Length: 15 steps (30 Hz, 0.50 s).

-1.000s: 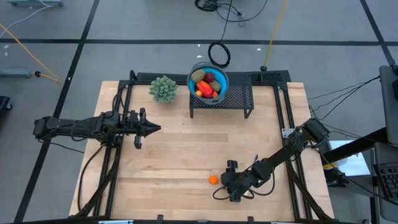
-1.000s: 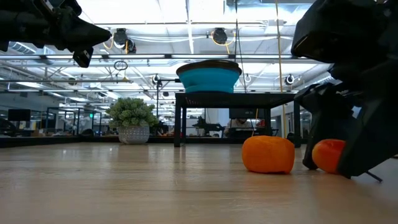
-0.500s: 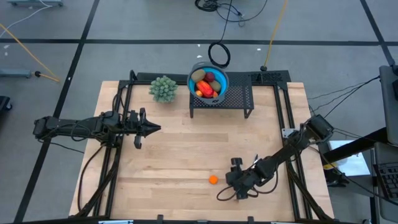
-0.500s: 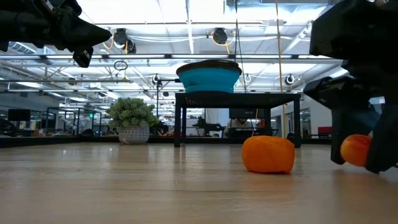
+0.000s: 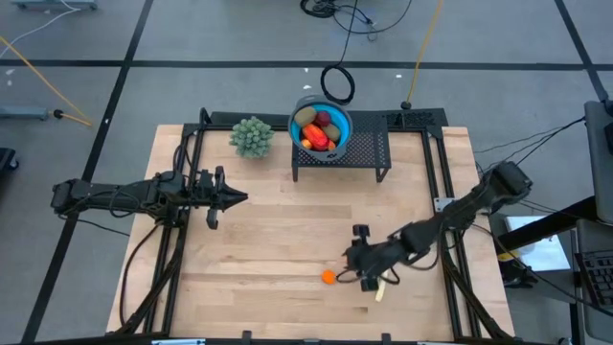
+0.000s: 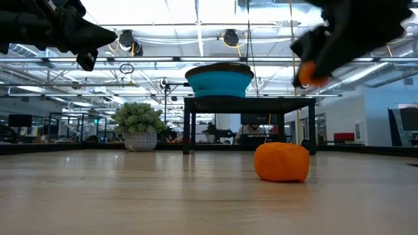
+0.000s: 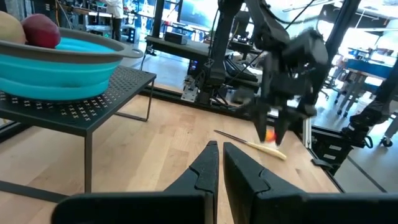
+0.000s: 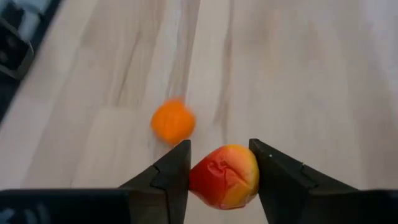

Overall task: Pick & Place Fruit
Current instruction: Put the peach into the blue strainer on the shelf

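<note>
Right gripper [image 8: 219, 163]: we see its two fingers clamped on a small red-orange fruit [image 8: 225, 177], lifted clear of the wood, over the front middle of the table [image 5: 268, 249].
Loose orange fruit [image 5: 329, 277]: we spot it lying on the table just beside that gripper, apart from it.
Left gripper [image 5: 239, 198]: we find it pinched closed, holding nothing, hanging over the left side.
Blue bowl [image 5: 299, 115]: we see it on the black stand [image 5: 369, 153] at the back, with more fruit [image 5: 320, 130] piled inside.
Plant ball [image 5: 251, 136]: just left of the bowl.
</note>
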Motion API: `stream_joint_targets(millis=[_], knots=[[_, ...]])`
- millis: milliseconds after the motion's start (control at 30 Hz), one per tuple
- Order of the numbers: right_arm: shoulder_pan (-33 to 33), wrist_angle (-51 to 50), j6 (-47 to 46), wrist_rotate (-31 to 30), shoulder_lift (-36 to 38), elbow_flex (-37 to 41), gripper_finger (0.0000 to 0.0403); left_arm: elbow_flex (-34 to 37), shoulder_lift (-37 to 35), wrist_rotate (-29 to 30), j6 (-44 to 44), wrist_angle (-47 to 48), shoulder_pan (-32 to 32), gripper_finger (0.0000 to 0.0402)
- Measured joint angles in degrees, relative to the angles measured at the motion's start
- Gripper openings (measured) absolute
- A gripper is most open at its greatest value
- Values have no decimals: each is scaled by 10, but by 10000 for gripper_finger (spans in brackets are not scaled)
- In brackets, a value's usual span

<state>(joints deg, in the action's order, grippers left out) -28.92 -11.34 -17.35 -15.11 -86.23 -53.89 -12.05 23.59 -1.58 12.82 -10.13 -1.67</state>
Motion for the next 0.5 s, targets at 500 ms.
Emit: stream_joint_targets(millis=[500], knots=[[78, 165, 188, -1, 173, -1, 144, 0, 0, 0, 9, 0, 0, 21]])
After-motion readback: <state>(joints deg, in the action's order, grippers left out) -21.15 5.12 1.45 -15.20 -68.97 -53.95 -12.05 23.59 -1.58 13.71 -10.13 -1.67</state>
